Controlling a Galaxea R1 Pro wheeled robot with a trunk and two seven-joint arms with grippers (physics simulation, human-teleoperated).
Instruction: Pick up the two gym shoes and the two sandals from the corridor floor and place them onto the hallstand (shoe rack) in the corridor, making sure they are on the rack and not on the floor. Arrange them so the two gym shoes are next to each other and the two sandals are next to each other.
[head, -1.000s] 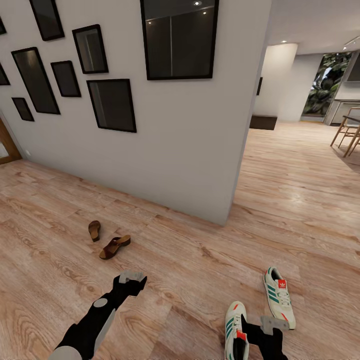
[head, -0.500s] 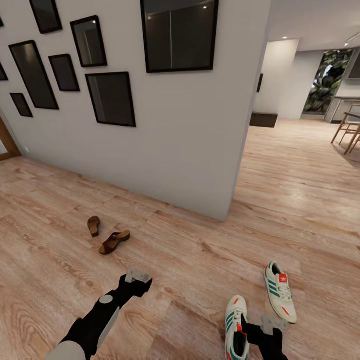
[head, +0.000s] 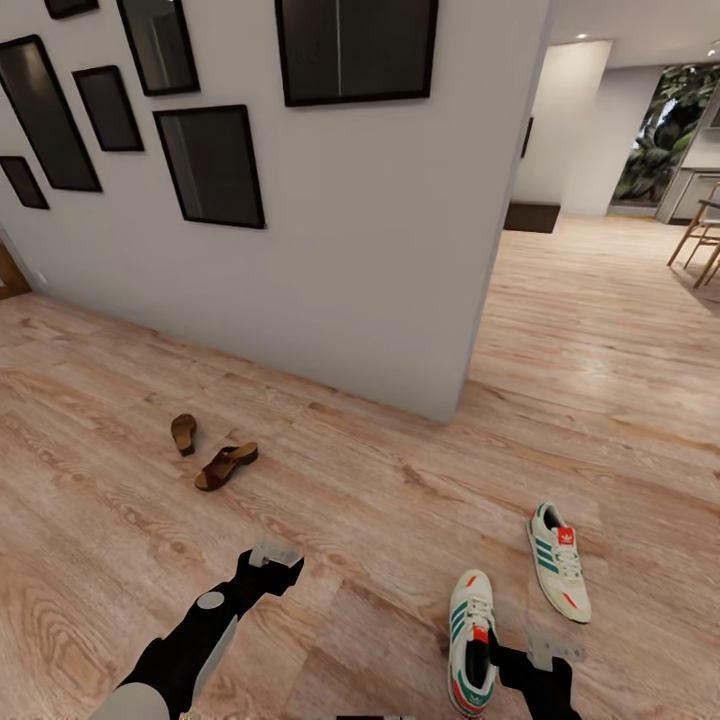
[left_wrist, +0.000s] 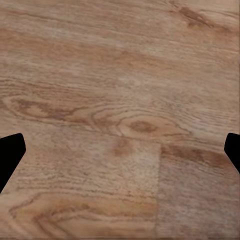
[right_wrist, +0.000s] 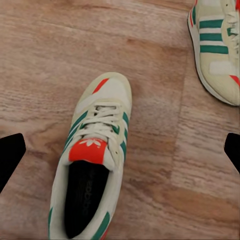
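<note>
Two cream-white gym shoes with green stripes lie on the wood-plank corridor floor (head: 380, 520). The near gym shoe (head: 471, 640) (right_wrist: 95, 170) is right below my right gripper (head: 520, 665) (right_wrist: 120, 155), which hangs open above it without touching. The other gym shoe (head: 560, 560) (right_wrist: 217, 47) lies a little farther to the right. Two dark brown sandals (head: 183, 433) (head: 226, 465) rest near the wall at the left. My left gripper (head: 278, 565) (left_wrist: 120, 150) hangs open over bare planks, well short of the sandals. The hallstand is out of view.
A white wall with black-framed pictures (head: 210, 165) runs across the back and ends at a corner (head: 455, 400). Past it the floor opens to the right into a room with wooden chairs (head: 700, 245) and a dark low bench (head: 528, 216).
The whole head view has shifted, so the wall frames sit higher and the sandals farther up. Both arms hold nearly the same pose; the right gripper stays over the near gym shoe.
</note>
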